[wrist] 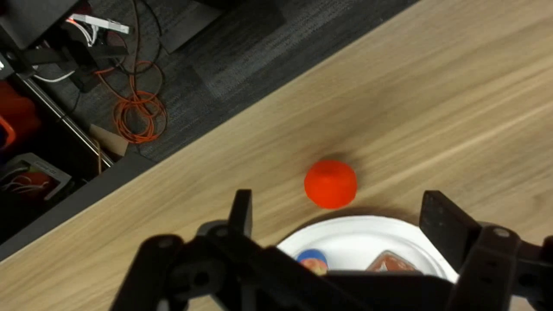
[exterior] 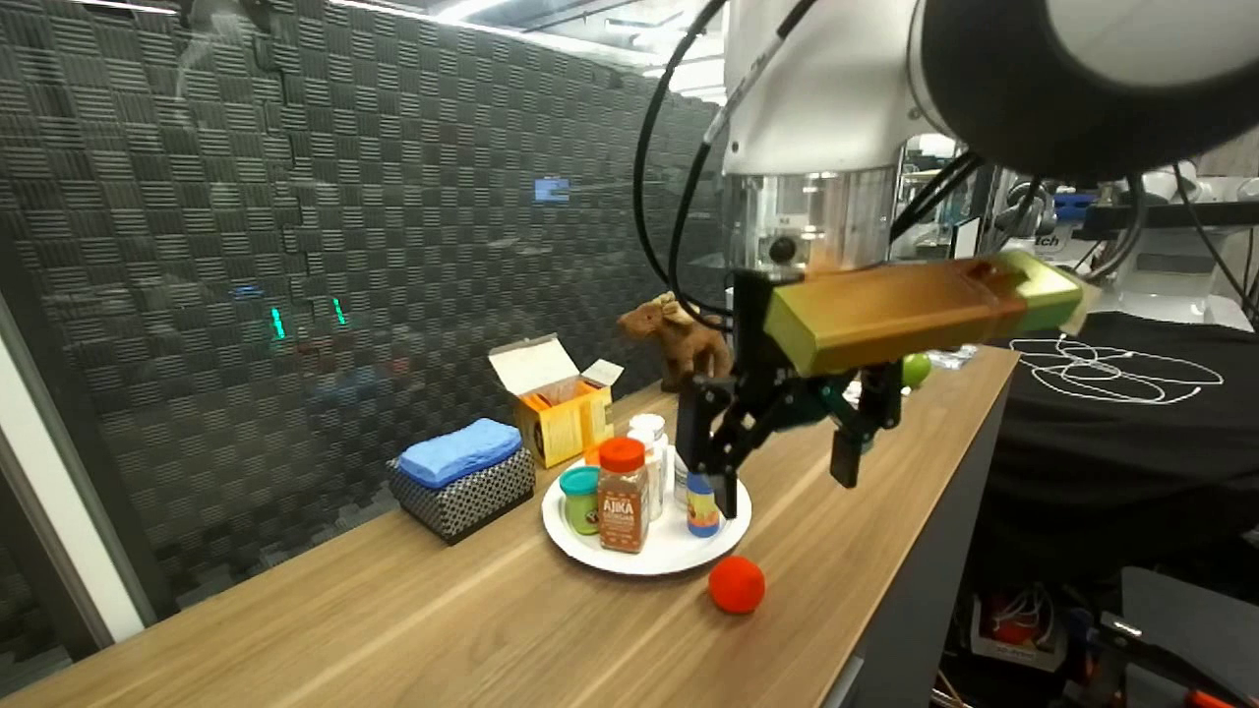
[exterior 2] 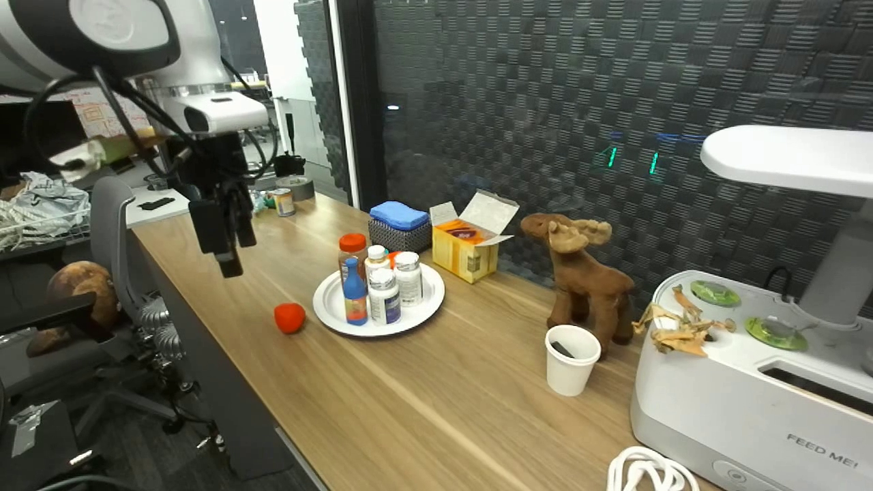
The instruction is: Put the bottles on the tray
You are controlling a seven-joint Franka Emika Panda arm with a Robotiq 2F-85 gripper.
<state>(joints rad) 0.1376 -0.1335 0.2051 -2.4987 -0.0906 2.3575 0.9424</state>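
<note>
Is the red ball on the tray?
No: in an exterior view, the red ball sits on the wooden countertop, beside the tray.

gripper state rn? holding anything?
Gripper: open, fingers wide apart, holding nothing; the red ball seen between them in the wrist view rests on the wooden tabletop.

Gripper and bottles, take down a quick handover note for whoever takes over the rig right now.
Gripper: open, holding nothing, up in the air.
Things: red-capped jar, blue bottle, green jar with teal lid and three white-capped bottles, all on the tray.
Done: those six are placed; an orange thing among them is mostly hidden.
Left: I can make out no bottle off the tray, so probably only the red ball to pick up. The red ball on the counter seems to be part of the job.
</note>
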